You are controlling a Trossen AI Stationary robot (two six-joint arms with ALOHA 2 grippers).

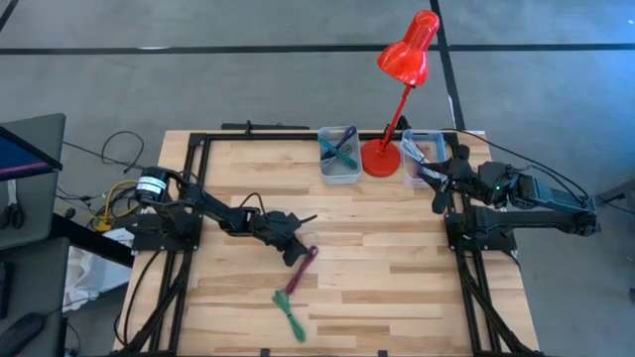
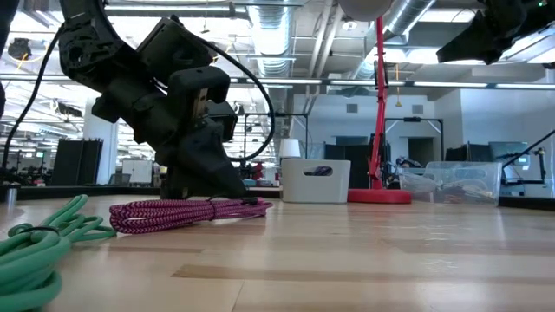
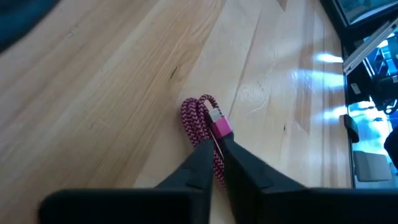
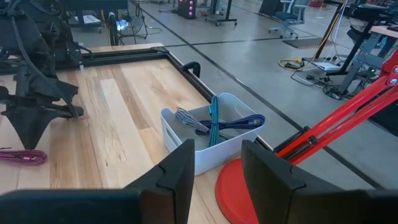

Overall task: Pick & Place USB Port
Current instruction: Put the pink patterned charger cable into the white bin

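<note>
Since the left gripper (image 3: 214,163) is closing on just one end of the pink cable (image 3: 202,124) lying on the bench (image 1: 397,288), the coil could slip loose or unravel when lifted. Farther off, the right gripper (image 4: 214,165) hangs open near the white bin (image 4: 208,134), the likely drop spot, so a dangling cable might catch its rim.

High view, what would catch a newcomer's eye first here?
The red desk lamp at the table's far edge stands out, its base between a white bin of cables and a clear bin. Mid-table, the left tool is closing on a coiled magenta cable, and a green cable lies nearer the front edge.
</note>
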